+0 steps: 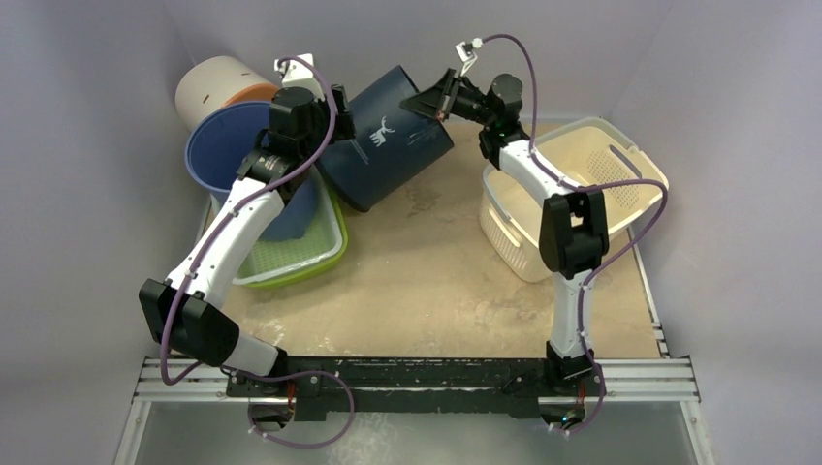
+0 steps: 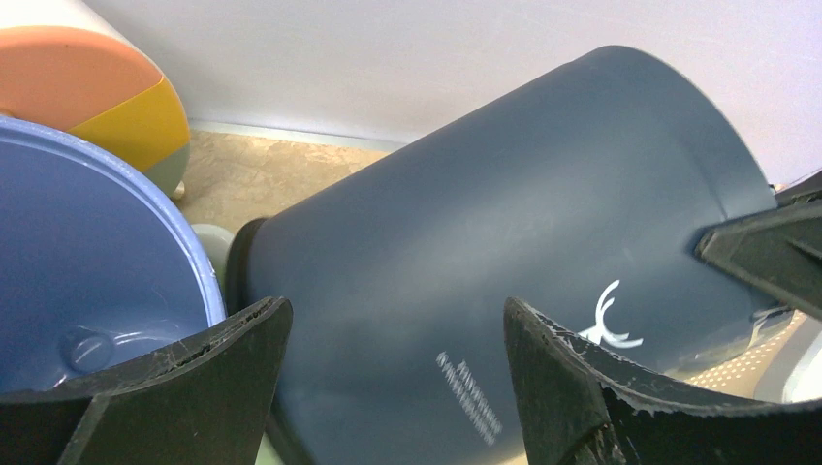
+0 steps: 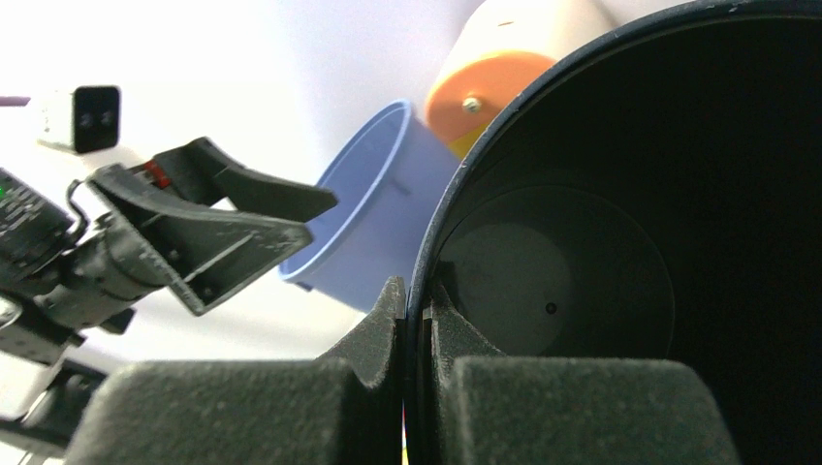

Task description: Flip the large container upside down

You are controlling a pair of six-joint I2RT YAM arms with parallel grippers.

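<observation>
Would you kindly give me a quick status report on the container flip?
Right gripper shut on navy container rim. Left gripper open, beside its wall. Container tilted, not yet inverted. Blue bucket close beside it.

A beige speckled tabletop [image 1: 426,276] carries a shallow lime-green plastic tray [image 1: 308,260] just below the left gripper [image 2: 393,325], a cream-and-orange cylinder [image 1: 208,87] on its side beyond that gripper, and a white perforated plastic basket [image 1: 512,242] nearward of the right gripper [image 1: 438,97].
</observation>
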